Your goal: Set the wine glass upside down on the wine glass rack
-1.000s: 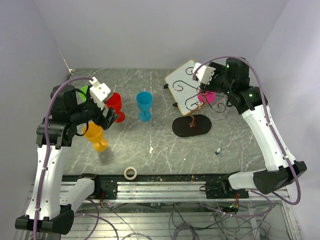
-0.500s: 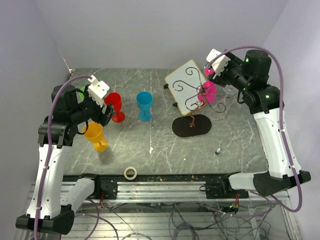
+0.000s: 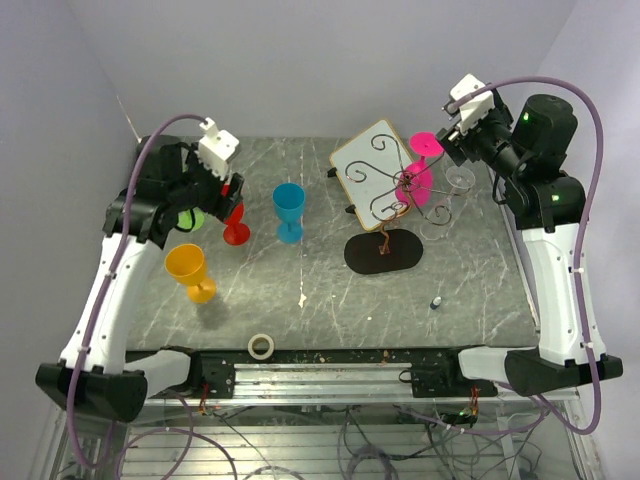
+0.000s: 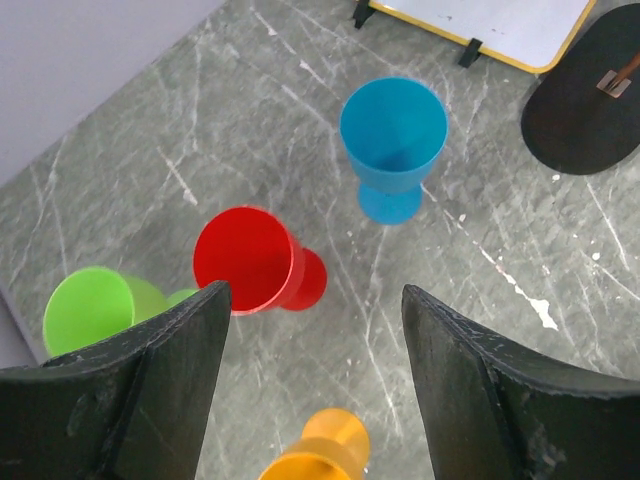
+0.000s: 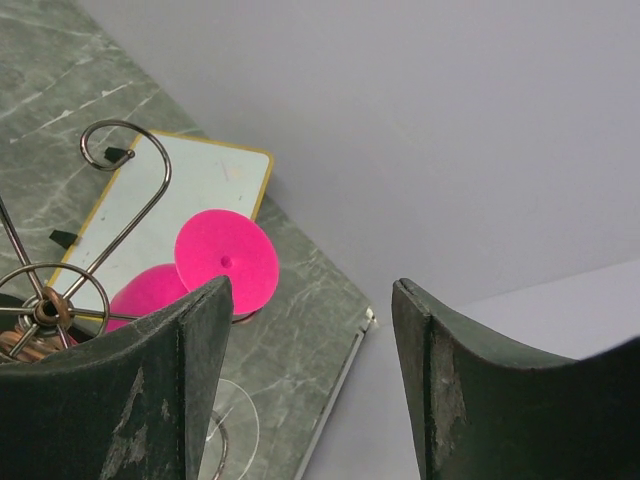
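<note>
The pink wine glass (image 3: 416,181) hangs upside down on the wire rack (image 3: 366,255), foot uppermost. The right wrist view shows its foot (image 5: 227,262) beside the rack's hub (image 5: 47,311). My right gripper (image 3: 455,135) is open and empty, raised to the far right of the pink glass and apart from it (image 5: 310,290). My left gripper (image 3: 225,190) is open and empty, above the red glass (image 4: 250,262); its fingers frame parts of the red and orange glasses. The rack's black base also shows in the left wrist view (image 4: 590,100).
Blue (image 3: 289,207), green (image 3: 190,218) and orange (image 3: 190,268) glasses stand at the left. A white board with a wooden rim (image 3: 362,165) leans behind the rack. A clear glass (image 3: 460,178) hangs on the rack's right side. A tape roll (image 3: 261,346) lies near the front edge.
My right gripper let go of the pink glass on the rack and drew back up and to the right. My left gripper moved farther back, near the red glass.
</note>
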{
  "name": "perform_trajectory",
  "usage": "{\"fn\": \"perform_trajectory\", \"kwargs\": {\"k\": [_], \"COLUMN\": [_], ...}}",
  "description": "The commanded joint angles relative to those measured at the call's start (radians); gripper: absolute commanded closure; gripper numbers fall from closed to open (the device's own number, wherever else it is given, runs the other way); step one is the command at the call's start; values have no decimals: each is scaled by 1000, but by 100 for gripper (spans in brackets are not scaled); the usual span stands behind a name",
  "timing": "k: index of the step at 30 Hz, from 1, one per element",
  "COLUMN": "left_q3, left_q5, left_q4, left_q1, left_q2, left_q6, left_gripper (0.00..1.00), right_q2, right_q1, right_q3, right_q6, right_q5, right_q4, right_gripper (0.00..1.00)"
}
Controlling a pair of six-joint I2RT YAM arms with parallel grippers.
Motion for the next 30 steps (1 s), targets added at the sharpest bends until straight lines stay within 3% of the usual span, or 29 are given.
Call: {"fn": "perform_trajectory", "kwargs": {"k": [1,10,17,30], "left_q3": [53,174,285,378], "left_q5": [-80,-173,-214,-240], "left_q4": [95,135,85,46], "left_q1": [-87,-211,-258,-267], "left_q2": [83,361,554,728], "left_q6": [-44,-77,-78,-59], "left_gripper": [20,21,31,41], "right_q2": [-13,-21,-32,-30], "right_q1": [-11,-24,-43,-74], "right_q3": [-13,-20,-27,-30], "right_q6": [44,51,57,84], "right_q5": [14,-4,-30,-92], "right_q4": [32,32,32,36], "right_gripper": [35,35,35,35]}}
